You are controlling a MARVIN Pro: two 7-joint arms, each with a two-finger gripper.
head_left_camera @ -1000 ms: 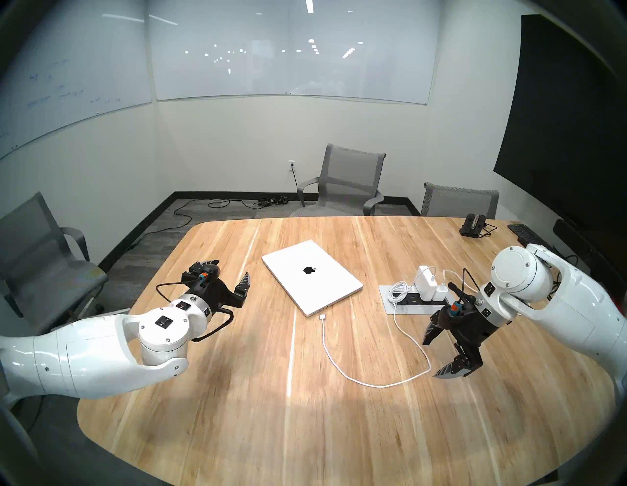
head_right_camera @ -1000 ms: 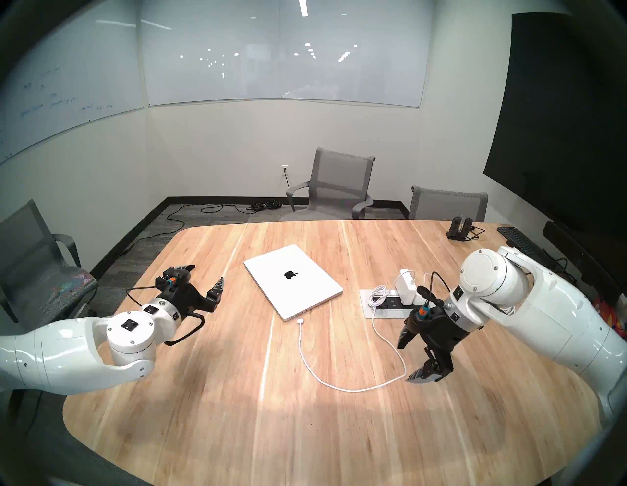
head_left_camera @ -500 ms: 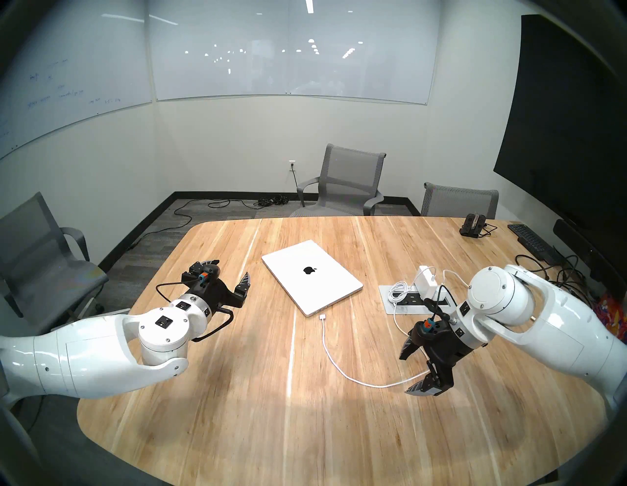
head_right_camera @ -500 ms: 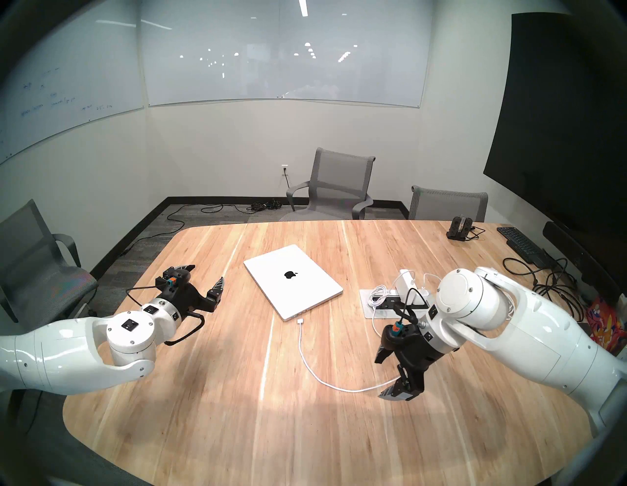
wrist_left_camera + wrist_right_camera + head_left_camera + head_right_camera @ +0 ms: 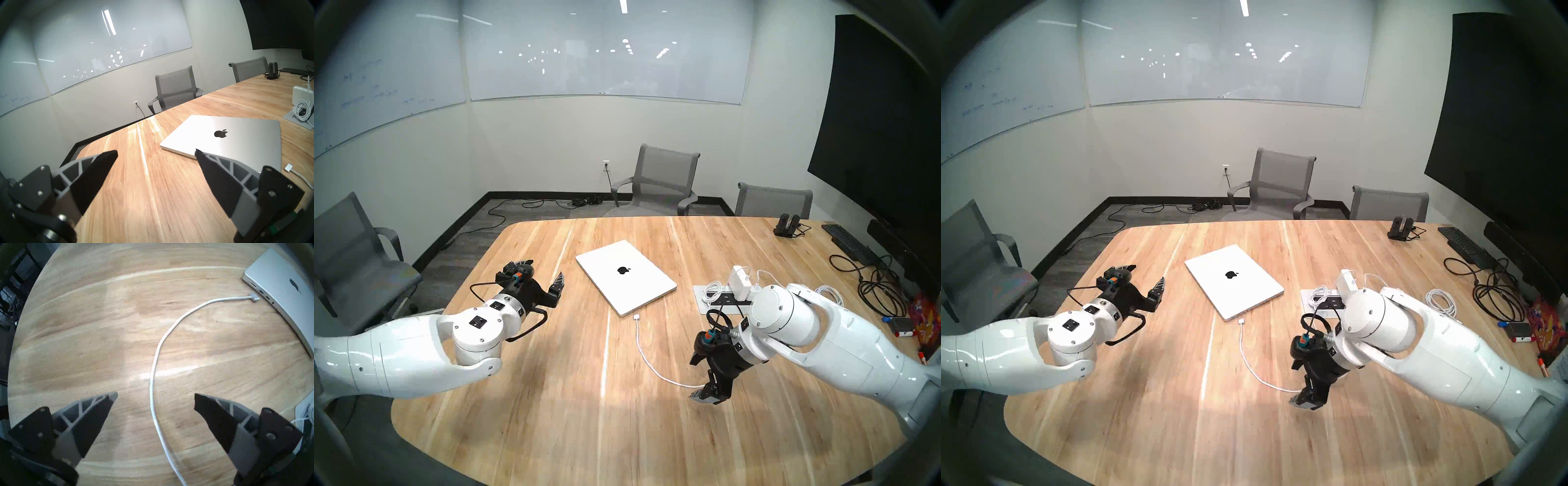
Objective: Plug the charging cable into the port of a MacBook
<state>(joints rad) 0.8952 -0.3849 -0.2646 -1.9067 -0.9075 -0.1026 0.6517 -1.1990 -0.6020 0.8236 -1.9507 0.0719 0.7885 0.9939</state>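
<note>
From the head views, the MacBook (image 5: 626,276) lies closed and flat on the wooden table (image 5: 551,424), and the charging cable (image 5: 644,356) curls across the bare wood, its flat connector (image 5: 635,317) just beside the laptop's near edge but not plugged in. The right gripper (image 5: 699,378) hangs over the cord's far loop, claws spread wide and empty. The left gripper (image 5: 544,269) hovers apart from the laptop, also spread and holding nothing. Behind the right arm sit a power strip (image 5: 721,298) with a white charger brick (image 5: 739,281) and a bundled spare cable (image 5: 712,292); none of it blocks the way to the connector.

The left wrist view shows both fingers (image 5: 98,171) splayed, with the laptop's corner and the connector (image 5: 170,166) beyond.

In the right wrist view the cord (image 5: 153,372) runs up between the open fingers (image 5: 215,419) toward the ports on the laptop's edge (image 5: 261,292); the picture is a bit smeared, so I can't tell which port suits. I'd judge the cord light and limp, useless for pushing, so the grip belongs on the stiff little connector (image 5: 305,298), which looks thin and likely to skate on the wood.
</note>
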